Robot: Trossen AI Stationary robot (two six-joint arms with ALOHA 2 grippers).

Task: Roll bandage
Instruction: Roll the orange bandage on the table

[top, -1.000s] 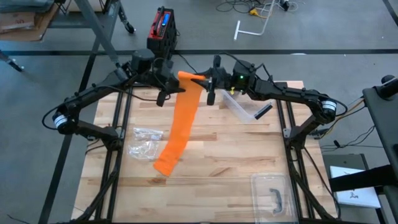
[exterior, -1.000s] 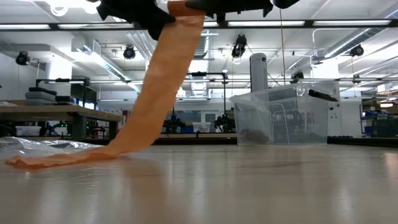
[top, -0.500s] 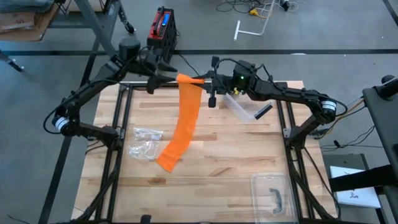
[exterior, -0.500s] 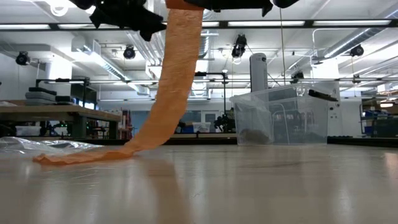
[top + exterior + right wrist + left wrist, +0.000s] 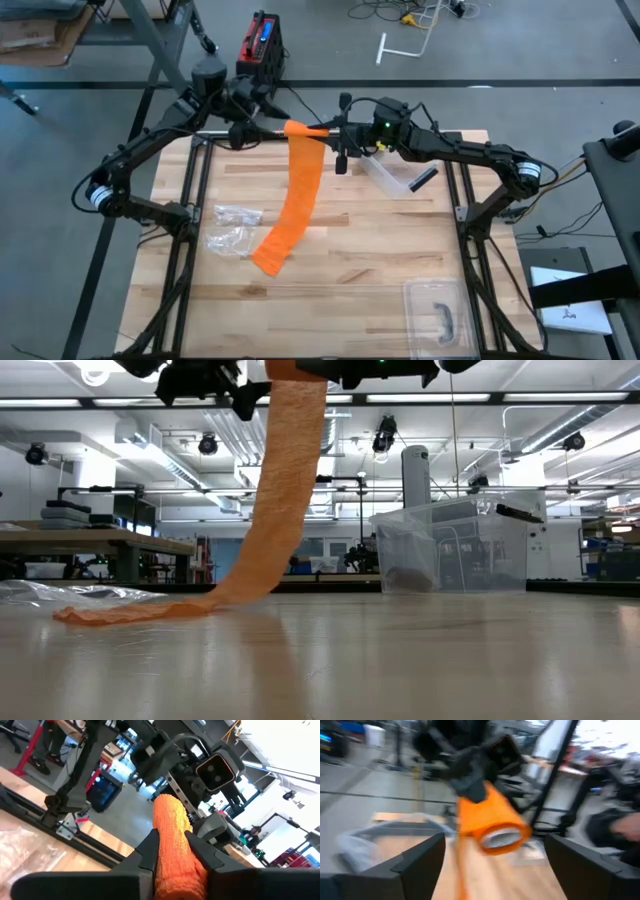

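grey floor around the wooden tabletop, long ceiling lights overhead, a workbench behind.

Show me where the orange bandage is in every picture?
High view: orange bandage hangs from the top centre down to the table.
Low view: a strip falling from the top, tail lying left.
Left wrist view: roll end-on.
Right wrist view: roll clamped.
Shared landmark: right gripper holding the roll.
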